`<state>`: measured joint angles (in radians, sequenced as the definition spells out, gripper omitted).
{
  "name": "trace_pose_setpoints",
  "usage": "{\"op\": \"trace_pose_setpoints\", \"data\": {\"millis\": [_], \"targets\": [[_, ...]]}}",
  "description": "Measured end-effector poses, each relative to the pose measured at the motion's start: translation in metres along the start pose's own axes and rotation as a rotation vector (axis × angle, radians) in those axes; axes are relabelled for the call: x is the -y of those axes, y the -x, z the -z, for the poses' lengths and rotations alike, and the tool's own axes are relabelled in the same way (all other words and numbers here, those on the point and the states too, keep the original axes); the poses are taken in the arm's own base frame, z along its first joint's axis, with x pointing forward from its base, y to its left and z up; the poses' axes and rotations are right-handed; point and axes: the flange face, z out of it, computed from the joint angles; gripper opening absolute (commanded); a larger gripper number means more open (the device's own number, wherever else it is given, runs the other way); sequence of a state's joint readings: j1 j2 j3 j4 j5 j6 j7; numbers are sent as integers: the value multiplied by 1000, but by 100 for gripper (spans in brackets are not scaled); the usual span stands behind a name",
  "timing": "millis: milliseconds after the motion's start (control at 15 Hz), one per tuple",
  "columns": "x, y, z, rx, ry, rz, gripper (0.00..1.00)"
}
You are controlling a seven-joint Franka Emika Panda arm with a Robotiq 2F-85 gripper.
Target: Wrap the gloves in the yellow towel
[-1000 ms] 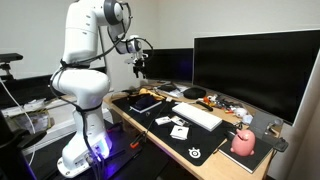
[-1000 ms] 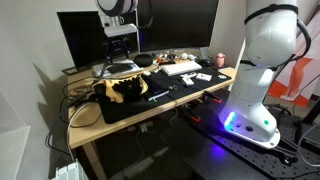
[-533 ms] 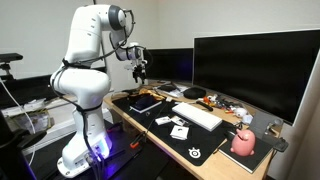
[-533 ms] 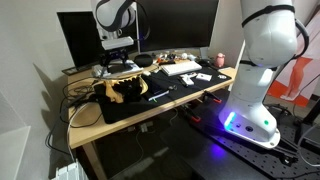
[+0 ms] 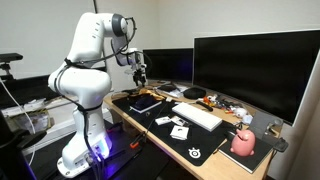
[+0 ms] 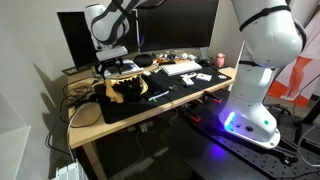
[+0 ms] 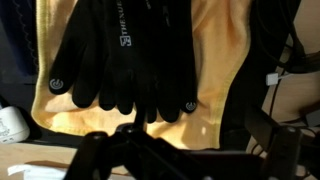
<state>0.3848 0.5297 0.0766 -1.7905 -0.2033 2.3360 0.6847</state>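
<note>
The pair of black fabric gloves (image 7: 125, 50) lies flat on the crumpled yellow towel (image 7: 215, 60), and both are directly under your pincer (image 6: 116, 68). In the wrist view the glove fingers point toward the bottom of the picture, where the dark shape of the pincer comes in. The yellow cloth shows to the right of the gloves and below their fingertips. One glove has small white letters on its back, and some fingertips have a small round mark.

In an exterior view the gloves (image 6: 128, 88) and the towel (image 6: 113, 92) are on the black mat, near the end of the wooden surface (image 6: 92, 127). The pincer hangs above them and does not touch them. It is dark and blurred in the wrist view and small in both exterior views, but its jaws stand fully open. It holds nothing that can be seen.

The white arm stands on its base beside the surface. It is bent at the elbow and reaches over the end of the surface, with the wrist turned down, so the pincer (image 5: 140, 73) points at the mat. A white keyboard (image 5: 198, 115) lies further along the surface, well apart from the towel, in front of a large dark monitor (image 5: 255, 70).
</note>
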Motion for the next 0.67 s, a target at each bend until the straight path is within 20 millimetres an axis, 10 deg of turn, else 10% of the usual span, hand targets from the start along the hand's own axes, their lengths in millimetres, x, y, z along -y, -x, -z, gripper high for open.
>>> {"op": "trace_pose_setpoints", "data": {"millis": [667], "targets": [[30, -23, -29, -51, 38, -31, 100]]}}
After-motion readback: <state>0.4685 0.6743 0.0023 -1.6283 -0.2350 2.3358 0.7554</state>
